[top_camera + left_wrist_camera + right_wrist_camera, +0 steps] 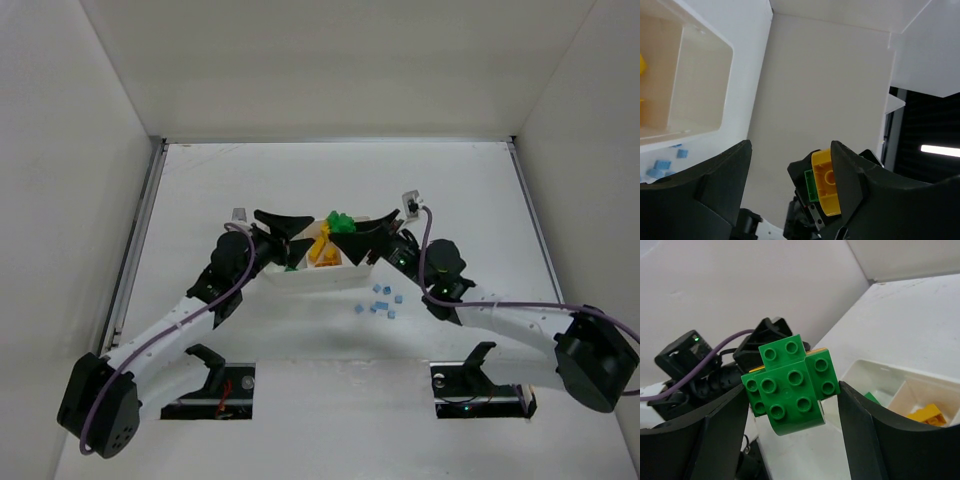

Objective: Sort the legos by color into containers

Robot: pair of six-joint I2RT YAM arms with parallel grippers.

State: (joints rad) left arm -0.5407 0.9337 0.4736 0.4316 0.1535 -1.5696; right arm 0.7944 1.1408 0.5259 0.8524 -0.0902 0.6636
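Jaws of the right gripper (792, 390) are clamping a green-and-yellow lego stack (790, 375) high above the tray (310, 280). The left gripper (790, 150) is gaping, neither finger touching the yellow brick (826, 182). Splitting the colors seems underway; next, the left probably needs a firm bite on yellow.

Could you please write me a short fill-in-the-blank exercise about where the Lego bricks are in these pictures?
1. The right gripper is shut on a studded plastic brick cluster whose facing side is ___.
2. The only small plastic bricks lying on the white table are coloured ___.
3. The yellow plastic bricks lie in the ___ compartment of the low white plastic tray.
Missing words: green; light-blue; middle.
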